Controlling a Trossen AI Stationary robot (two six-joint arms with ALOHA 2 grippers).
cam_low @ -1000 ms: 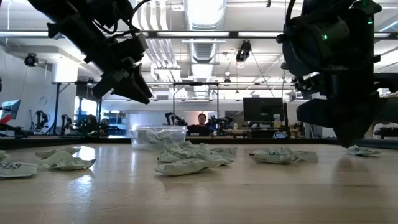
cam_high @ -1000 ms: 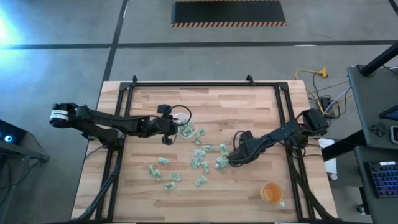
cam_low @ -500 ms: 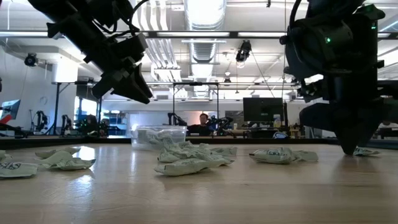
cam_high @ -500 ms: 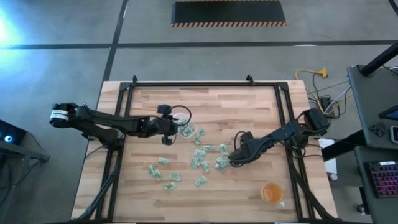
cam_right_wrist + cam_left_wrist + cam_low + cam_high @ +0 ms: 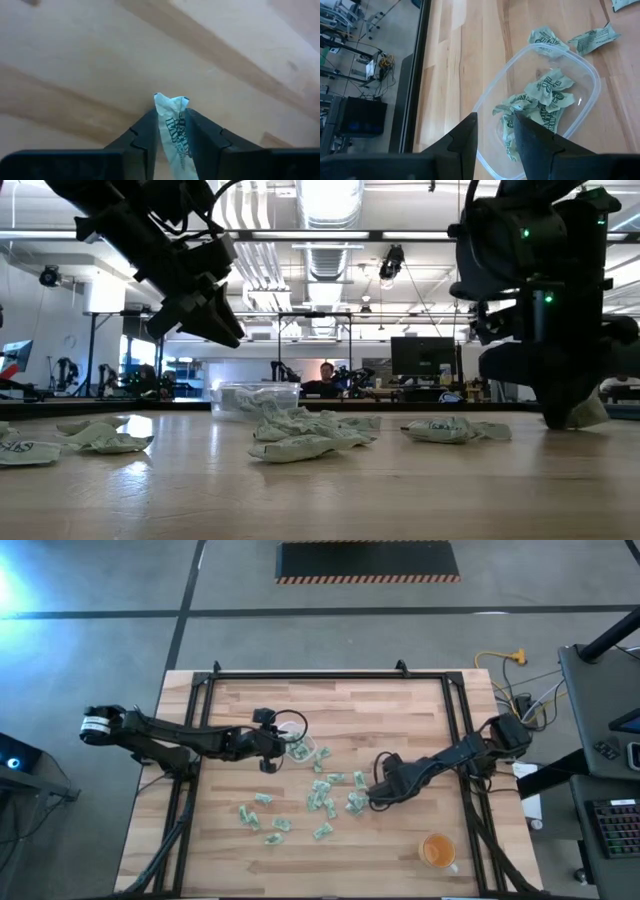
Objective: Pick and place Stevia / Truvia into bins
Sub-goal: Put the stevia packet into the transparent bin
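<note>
Wooden table [image 5: 400, 710] now shows the right gripper [image 5: 170, 131] clenched on a packet [image 5: 172, 125], newly pinched beside the scattered pile. Left gripper [image 5: 494, 131], slightly parted and empty, waits over the tub [image 5: 587, 107].

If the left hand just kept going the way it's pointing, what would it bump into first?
Most likely the clear tub: the left hand hangs over it, open, pointing at the crumpled green packets inside. How far above it hangs is unclear.

An orange cup [image 5: 437, 852] stands on the wooden table [image 5: 380, 710] near its corner.
</note>
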